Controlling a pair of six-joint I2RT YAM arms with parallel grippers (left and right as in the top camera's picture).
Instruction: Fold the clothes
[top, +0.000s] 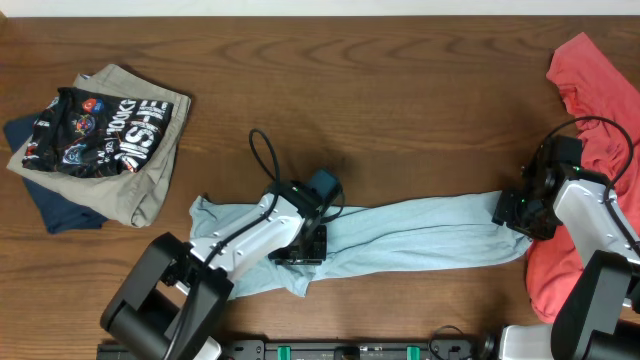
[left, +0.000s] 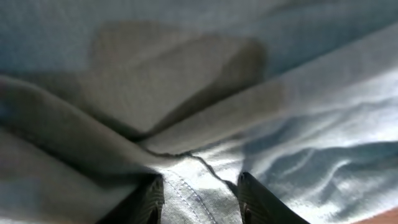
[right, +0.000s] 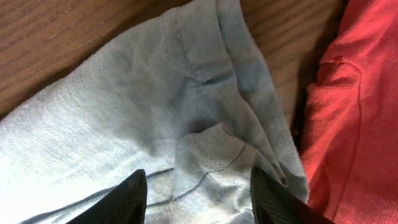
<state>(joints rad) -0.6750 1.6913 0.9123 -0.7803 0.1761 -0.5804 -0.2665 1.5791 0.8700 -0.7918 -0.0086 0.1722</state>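
1. Dark fingers (left: 152, 199) of the left gripper (left: 199, 186) sit closest in its wrist view. A stitched hem of the shirt (left: 323, 124) is bunched between them. Folds of pale blue cloth run into that gap, and the jaws are still closing on the shirt.
2. From above, the left gripper (top: 300, 248) presses down on the shirt (top: 420, 235) a little left of its middle, near the front of the table (top: 400, 80).
3. The shirt lies as a long, narrow, rumpled band across the front of the table. A loose flap sits at its left end by the left arm, and the right end tapers toward the other arm.
4. The right gripper (top: 515, 212) sits at that tapered right end. In its wrist view the two fingers (right: 124, 199) stand either side of a crumpled hem. I cannot tell whether they are pinching it or only straddling it.
5. A red garment (top: 600, 80) lies along the right edge of the table, partly under the right arm. Up close it is just beside the shirt's end.
6. Well apart from the shirt, at the far left, is a pile. A black garment (top: 95, 130) with white lettering lies on a khaki garment (top: 150, 185), with a navy garment (top: 55, 215) showing underneath.
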